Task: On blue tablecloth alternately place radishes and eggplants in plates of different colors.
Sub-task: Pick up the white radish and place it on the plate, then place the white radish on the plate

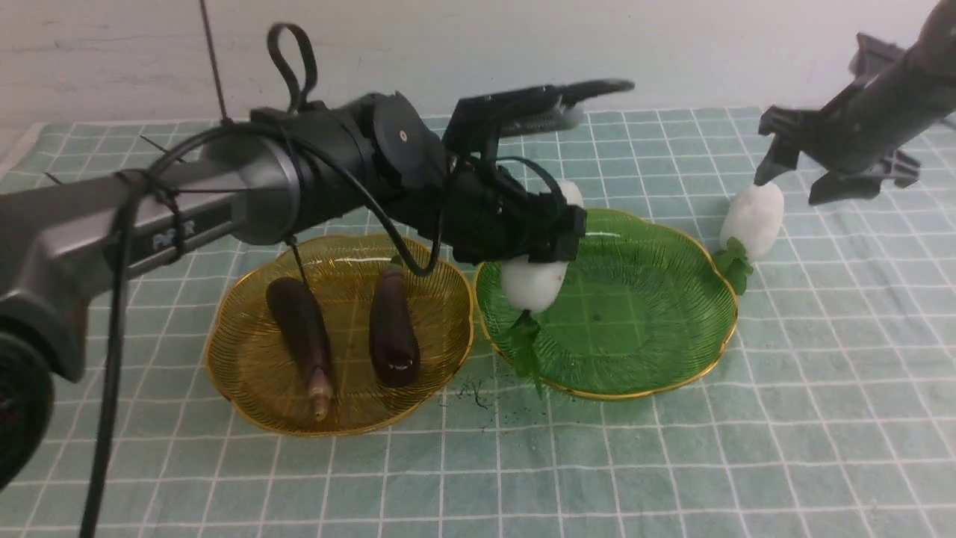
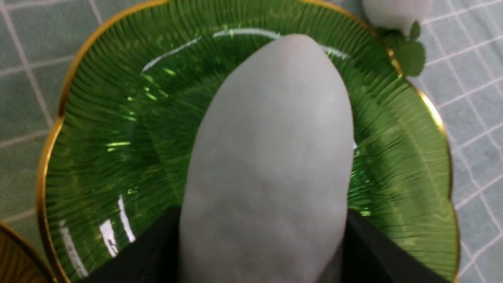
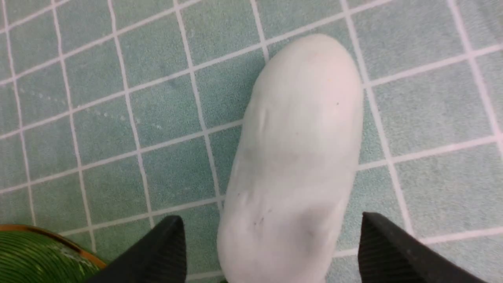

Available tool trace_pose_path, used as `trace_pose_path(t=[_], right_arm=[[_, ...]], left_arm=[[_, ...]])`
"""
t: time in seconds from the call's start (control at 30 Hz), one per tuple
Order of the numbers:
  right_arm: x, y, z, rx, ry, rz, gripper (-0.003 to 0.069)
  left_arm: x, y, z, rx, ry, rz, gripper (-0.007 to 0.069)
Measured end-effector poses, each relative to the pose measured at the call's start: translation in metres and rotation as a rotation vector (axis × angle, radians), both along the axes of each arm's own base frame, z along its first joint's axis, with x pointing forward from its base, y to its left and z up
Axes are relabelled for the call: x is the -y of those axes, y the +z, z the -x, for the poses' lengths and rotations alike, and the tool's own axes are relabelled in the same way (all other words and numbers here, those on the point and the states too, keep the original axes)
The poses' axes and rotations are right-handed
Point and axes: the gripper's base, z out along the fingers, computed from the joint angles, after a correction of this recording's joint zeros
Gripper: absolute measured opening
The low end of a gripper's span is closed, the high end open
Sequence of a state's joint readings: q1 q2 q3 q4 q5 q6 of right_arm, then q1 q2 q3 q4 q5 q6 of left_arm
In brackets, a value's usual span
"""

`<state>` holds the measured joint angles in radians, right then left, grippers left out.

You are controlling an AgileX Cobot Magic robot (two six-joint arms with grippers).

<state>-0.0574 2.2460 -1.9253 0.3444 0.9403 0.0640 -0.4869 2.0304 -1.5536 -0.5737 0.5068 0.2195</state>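
Observation:
On the blue tablecloth stand an amber plate and a green plate side by side. Two dark purple eggplants lie in the amber plate. My left gripper is shut on a white radish, leaves hanging down, over the green plate's left part. A second radish lies on the cloth just right of the green plate. My right gripper is open above it, a finger on each side with gaps.
My left arm reaches across above the amber plate, with a black cable hanging from it. Dark specks lie on the cloth in front of the plates. A white wall stands behind the table.

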Motion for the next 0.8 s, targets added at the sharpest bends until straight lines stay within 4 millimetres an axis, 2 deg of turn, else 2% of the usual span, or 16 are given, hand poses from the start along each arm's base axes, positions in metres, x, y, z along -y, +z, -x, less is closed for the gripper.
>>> trace_pose_path(t=[0.03, 0.1, 0.17, 0.23, 0.33, 0.43, 0.5, 0.53, 0.6, 0.63, 0.67, 0.7, 0.8], right_arm=[[0.000, -0.009, -0.003, -0.006, -0.001, -0.009, 0.0556], [0.000, -0.019, -0.006, -0.008, -0.006, -0.012, 0.0575], [0.000, -0.029, -0.009, -0.009, -0.012, -0.011, 0.0581], [0.000, -0.035, -0.010, -0.010, -0.017, -0.014, 0.0582], [0.000, -0.046, -0.012, -0.025, -0.015, -0.014, 0.0568], [0.001, -0.049, -0.012, -0.030, -0.012, -0.005, 0.0483], [0.006, -0.043, -0.010, -0.025, -0.010, 0.015, 0.0466], [0.011, -0.034, -0.009, -0.015, -0.014, 0.023, 0.0468], [0.020, -0.004, -0.002, 0.012, -0.023, 0.026, 0.0468], [0.024, 0.014, 0.004, 0.027, -0.025, 0.027, 0.0468], [0.028, 0.044, 0.014, 0.059, -0.024, 0.031, 0.0468], [0.028, 0.068, 0.025, 0.074, -0.011, 0.031, 0.0468], [0.018, 0.107, 0.049, 0.069, 0.046, -0.002, 0.0468]], left_arm=[[0.001, -0.007, -0.001, -0.014, 0.000, -0.007, 0.0433], [0.001, -0.014, -0.002, -0.029, 0.000, -0.014, 0.0507], [0.002, -0.017, -0.003, -0.034, 0.000, -0.016, 0.0598], [0.002, -0.017, -0.003, -0.035, 0.002, -0.013, 0.0649], [0.002, -0.016, -0.003, -0.033, 0.001, -0.012, 0.0678], [0.002, -0.008, -0.002, -0.028, -0.010, -0.010, 0.0651], [0.002, 0.004, 0.000, -0.019, -0.023, -0.001, 0.0582], [-0.001, 0.019, 0.002, -0.005, -0.033, 0.005, 0.0495], [-0.007, 0.048, 0.009, 0.035, -0.055, 0.008, 0.0304], [-0.014, 0.065, 0.014, 0.056, -0.070, -0.005, 0.0169], [-0.023, 0.084, 0.021, 0.086, -0.081, -0.017, 0.0087], [-0.031, 0.097, 0.027, 0.097, -0.092, -0.038, 0.0041], [-0.048, 0.125, 0.044, 0.121, -0.113, -0.081, 0.0002]])
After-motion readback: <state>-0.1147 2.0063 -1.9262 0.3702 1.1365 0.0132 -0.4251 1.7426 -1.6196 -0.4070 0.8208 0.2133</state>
